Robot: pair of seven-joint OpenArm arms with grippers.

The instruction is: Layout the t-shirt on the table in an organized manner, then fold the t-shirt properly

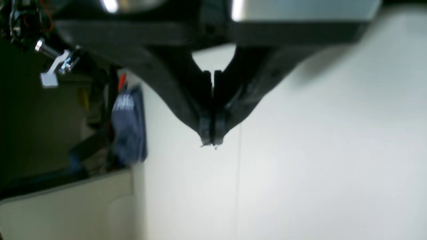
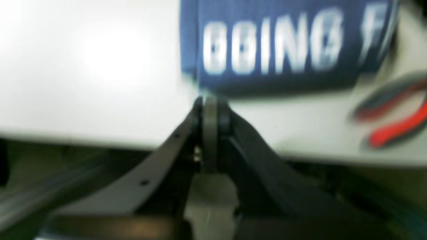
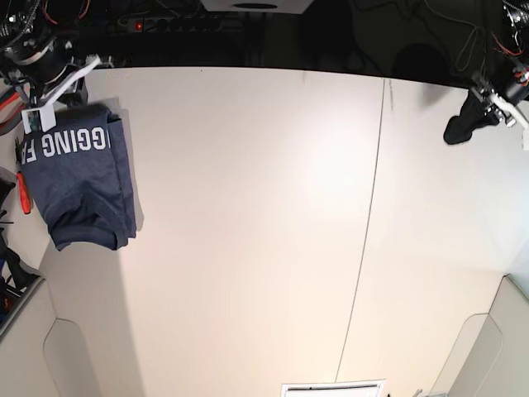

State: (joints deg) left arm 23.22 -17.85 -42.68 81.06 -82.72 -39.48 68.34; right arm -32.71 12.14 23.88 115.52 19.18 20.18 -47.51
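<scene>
The navy t-shirt point(image 3: 83, 182) lies folded into a compact rectangle at the table's far left, white lettering up. It fills the top of the right wrist view point(image 2: 283, 43) and shows small in the left wrist view point(image 1: 128, 130). My right gripper point(image 2: 210, 103) is shut and empty, just off the shirt's lettered edge near the table's edge; in the base view it is at the top left point(image 3: 73, 93). My left gripper point(image 1: 211, 141) is shut and empty above bare table point(image 1: 300, 150), at the base view's far right point(image 3: 455, 134), far from the shirt.
A red-handled tool point(image 2: 393, 113) lies beside the shirt near the table's left edge, also in the base view point(image 3: 23, 192). A thin dark seam point(image 3: 368, 231) runs across the table. Cables and dark equipment sit behind the far edge point(image 3: 190, 21).
</scene>
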